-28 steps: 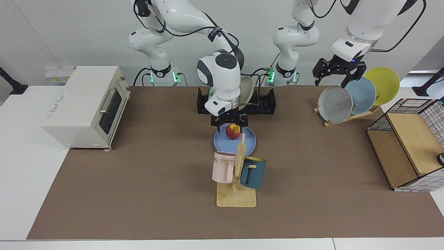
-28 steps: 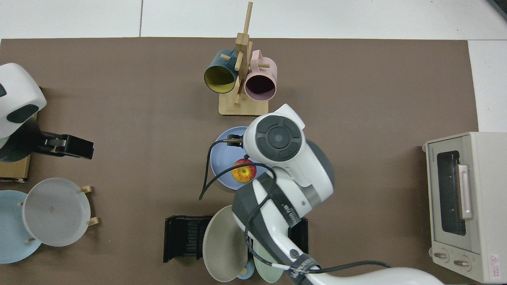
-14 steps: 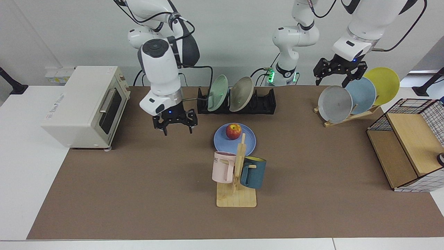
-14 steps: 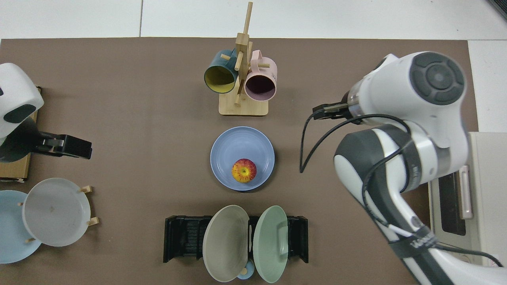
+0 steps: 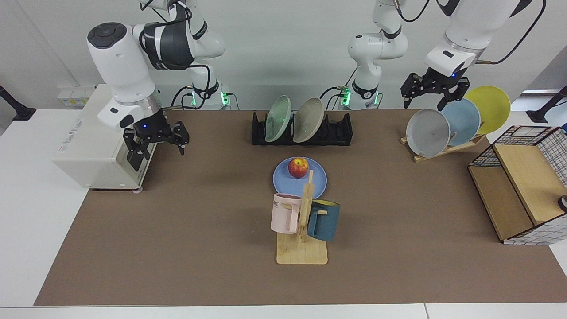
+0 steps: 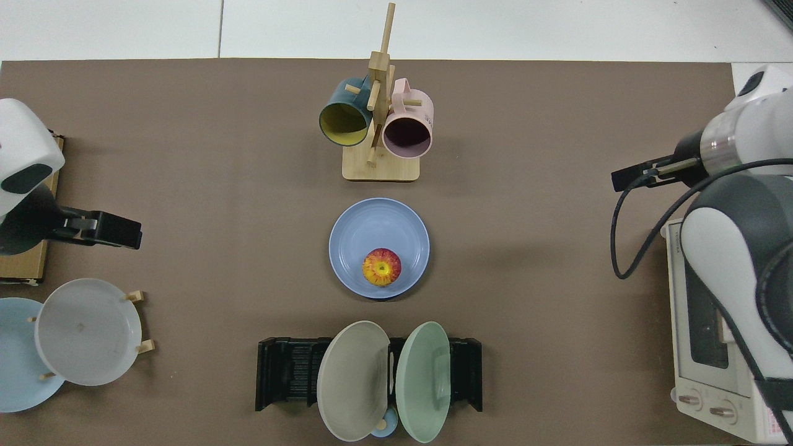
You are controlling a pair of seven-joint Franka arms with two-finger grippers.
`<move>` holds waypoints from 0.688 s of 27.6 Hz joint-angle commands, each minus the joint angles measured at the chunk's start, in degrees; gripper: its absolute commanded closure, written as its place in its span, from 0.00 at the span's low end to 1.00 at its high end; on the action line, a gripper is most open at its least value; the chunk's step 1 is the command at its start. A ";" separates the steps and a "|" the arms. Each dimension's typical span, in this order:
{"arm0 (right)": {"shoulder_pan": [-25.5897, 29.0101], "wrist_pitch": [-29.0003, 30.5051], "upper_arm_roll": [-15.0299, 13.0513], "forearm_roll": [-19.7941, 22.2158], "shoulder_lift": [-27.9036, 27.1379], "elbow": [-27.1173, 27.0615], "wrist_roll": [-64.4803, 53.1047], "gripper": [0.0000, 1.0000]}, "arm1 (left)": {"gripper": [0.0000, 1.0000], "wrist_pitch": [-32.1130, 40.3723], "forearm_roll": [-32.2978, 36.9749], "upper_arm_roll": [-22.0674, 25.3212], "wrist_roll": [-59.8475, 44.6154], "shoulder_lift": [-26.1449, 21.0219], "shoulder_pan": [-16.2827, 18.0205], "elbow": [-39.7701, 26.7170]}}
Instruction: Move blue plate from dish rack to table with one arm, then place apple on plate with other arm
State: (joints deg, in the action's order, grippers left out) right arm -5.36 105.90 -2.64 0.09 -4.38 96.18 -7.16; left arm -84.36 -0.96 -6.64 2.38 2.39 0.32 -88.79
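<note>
White walls back a broad brown bench (image 5: 199, 248) seen from across, with two white robot arms at its far edge. At the centre lies the blue plate (image 5: 316, 182), flat on the mat, with the red-and-yellow apple (image 5: 298, 167) resting on it toward twelve o'clock. Just beyond, at twelve o'clock from the plate, stands the black dish rack (image 5: 339, 130), holding a green plate (image 5: 278, 118) and a beige plate (image 5: 308, 119) on edge. At six o'clock from the plate, a wooden mug tree (image 5: 303, 239) carries a pink and a teal mug.

Right gripper (image 5: 155, 144) hangs at nine o'clock, beside a white toaster oven (image 5: 106, 133), fingers spread wide and empty. Left gripper (image 5: 433, 91) hovers at two o'clock, above a wooden stand of plates (image 5: 447, 122), fingers also wide, empty, waiting.

Both steps look complete; nothing further seems called for beyond parking the arms.
</note>
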 commanded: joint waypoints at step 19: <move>0.70 -3.07 0.97 -0.26 5.96 4.63 1.44 0.00 | 0.00 0.16 -0.54 0.66 0.35 1.04 -0.14 0.11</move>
State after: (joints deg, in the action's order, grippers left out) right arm -5.36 102.95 -2.19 0.05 -0.17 99.04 -6.75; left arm -84.36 -0.96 -6.53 2.38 2.86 0.32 -88.73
